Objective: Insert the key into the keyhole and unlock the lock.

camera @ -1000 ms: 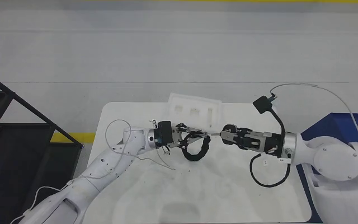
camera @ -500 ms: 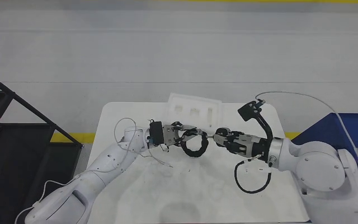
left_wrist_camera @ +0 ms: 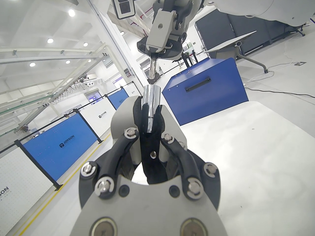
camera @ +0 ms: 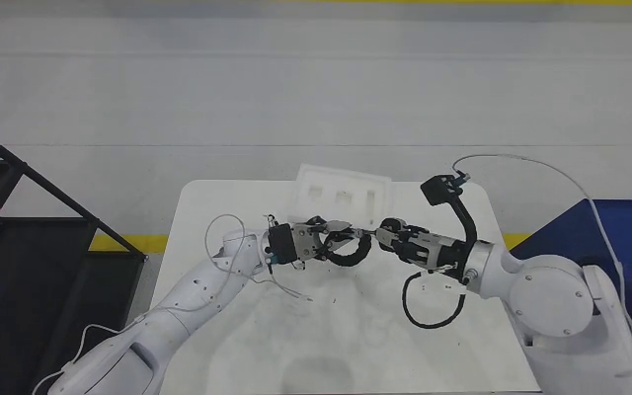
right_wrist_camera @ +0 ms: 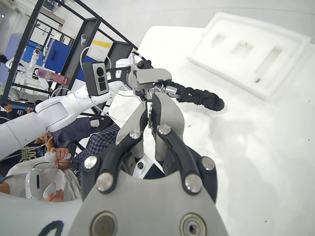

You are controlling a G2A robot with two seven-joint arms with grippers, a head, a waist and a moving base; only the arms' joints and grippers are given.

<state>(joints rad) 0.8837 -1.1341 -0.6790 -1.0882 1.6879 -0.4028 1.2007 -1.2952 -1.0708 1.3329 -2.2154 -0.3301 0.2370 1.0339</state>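
The white bench point(camera: 415, 336) lies under both claws. On it, beyond the claws, sits a white foam tray point(camera: 342, 188) with three recesses. The left claw point(left_wrist_camera: 147, 114) is clamped on the lock point(left_wrist_camera: 151, 99), gripping its chrome cylinder, and the lock's black-sleeved cable loops out beside that claw. Facing it, the right claw point(left_wrist_camera: 157, 50) is pinched together on the key point(left_wrist_camera: 152, 68). The key's blade is lined up with the cylinder's end, its tip just short of it, with a sliver of gap between.
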